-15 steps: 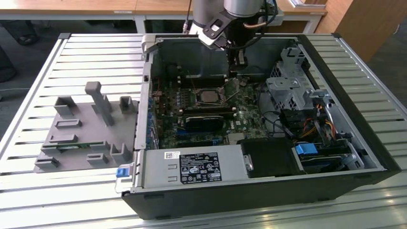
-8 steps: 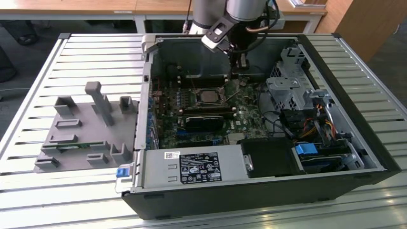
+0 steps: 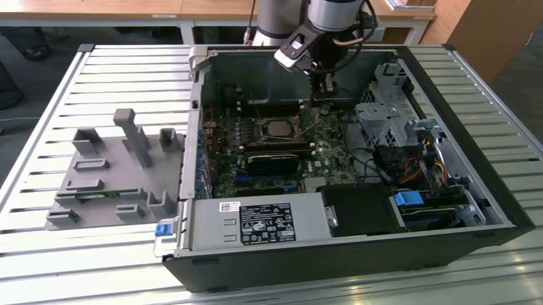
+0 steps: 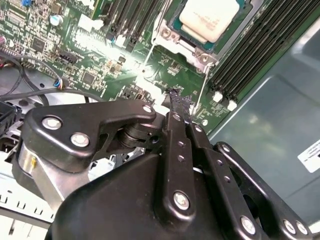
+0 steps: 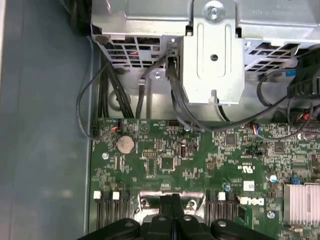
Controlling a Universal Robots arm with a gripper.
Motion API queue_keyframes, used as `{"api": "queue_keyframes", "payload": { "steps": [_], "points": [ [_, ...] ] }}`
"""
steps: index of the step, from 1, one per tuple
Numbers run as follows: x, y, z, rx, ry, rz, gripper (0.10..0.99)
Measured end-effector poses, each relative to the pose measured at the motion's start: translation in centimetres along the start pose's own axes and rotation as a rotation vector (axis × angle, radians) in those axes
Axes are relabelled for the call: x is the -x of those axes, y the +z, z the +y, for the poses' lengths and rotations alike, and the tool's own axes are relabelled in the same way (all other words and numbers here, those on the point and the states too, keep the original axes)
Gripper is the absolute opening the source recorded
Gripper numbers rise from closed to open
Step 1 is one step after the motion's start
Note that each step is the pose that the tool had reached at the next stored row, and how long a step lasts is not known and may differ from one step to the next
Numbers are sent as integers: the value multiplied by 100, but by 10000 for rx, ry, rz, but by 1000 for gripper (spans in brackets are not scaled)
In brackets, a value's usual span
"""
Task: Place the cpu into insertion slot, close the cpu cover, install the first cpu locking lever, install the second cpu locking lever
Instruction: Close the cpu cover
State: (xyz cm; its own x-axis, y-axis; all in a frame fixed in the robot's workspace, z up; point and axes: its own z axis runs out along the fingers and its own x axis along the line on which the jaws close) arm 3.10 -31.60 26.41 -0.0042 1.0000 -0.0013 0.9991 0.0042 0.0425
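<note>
black gripper (image 3: 323, 96), fingers pinched together and empty, is hovering upper centre in the exterior view beside the seated silver-grey square cpu (image 3: 278, 128); i'd be pressing the thin wire lever (image 4: 201, 92) slowly.

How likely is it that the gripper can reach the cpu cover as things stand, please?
Probably yes: the gripper hangs close beside the cpu cover, fingertips together, and nothing stands between them.
</note>
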Motion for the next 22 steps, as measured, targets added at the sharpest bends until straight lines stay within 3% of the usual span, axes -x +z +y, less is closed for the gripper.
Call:
{"api": "queue_keyframes", "payload": {
  "steps": [22],
  "points": [
    [-35, 92, 238, -31, 26, -3, 106]
  ]
}}
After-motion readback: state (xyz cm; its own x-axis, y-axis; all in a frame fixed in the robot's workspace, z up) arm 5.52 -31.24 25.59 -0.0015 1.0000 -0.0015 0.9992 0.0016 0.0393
